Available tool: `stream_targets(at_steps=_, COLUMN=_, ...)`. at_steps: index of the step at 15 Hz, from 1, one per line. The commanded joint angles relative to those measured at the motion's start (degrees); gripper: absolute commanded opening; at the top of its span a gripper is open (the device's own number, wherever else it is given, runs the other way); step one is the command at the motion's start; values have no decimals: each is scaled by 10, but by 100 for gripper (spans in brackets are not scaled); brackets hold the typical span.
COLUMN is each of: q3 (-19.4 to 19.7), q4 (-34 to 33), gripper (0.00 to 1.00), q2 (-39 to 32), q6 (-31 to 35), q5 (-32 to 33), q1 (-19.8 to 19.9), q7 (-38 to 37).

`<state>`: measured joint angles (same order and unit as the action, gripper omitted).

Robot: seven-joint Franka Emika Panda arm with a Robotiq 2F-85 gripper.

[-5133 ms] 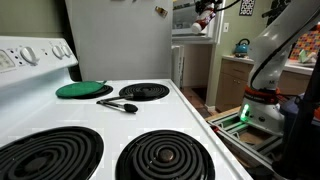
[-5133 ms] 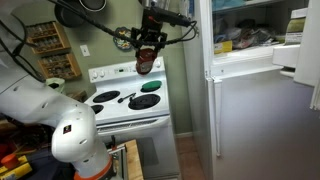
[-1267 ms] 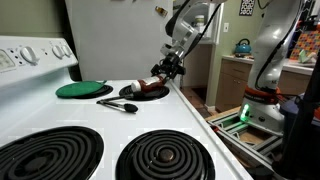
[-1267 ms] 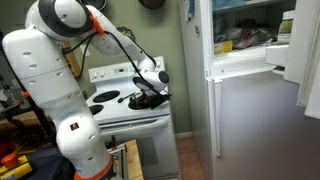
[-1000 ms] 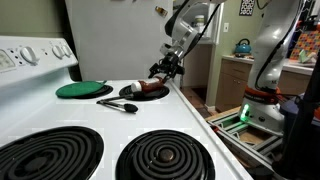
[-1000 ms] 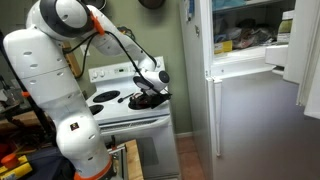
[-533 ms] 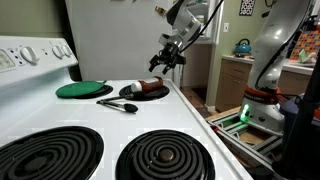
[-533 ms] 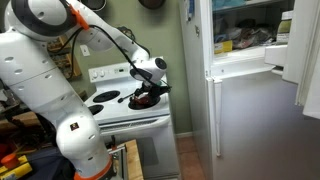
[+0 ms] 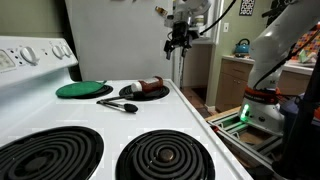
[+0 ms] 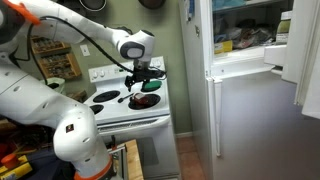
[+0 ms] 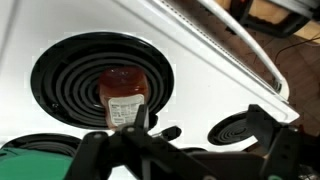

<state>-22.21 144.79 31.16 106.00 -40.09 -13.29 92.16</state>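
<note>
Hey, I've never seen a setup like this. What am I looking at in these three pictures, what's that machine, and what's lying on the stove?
The machine is a robot arm, white and jointed, with a two-fingered gripper at its end. Two of the pictures come from cameras standing in the room, looking at a white stove from different places. The third comes from a camera on the arm's wrist, looking down past the dark fingers. On the stove, a small brown bottle lies on its side on a coil burner. Beside it are a flat green round thing and a black utensil. The gripper hangs above the bottle with its jaws open and holds nothing.
</note>
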Motion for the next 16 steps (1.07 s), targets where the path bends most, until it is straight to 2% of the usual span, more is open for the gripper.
stream_targets(at_steps=1, q3=41, q4=-62, gripper=100, q2=51, q6=-124, q5=131, q1=-37, q7=-95)
stream_targets(at_steps=4, q3=64, q4=-111, gripper=100, q2=59, q6=-202, q5=178, q1=-51, q7=-153)
stream_targets(at_steps=9, q3=87, q4=-161, gripper=100, q2=54, q6=-288, q5=197, q1=-55, q7=-224)
stream_targets(at_steps=16, q3=101, q4=-164, gripper=100, q2=57, q6=-278, q5=187, q1=-63, q7=-219)
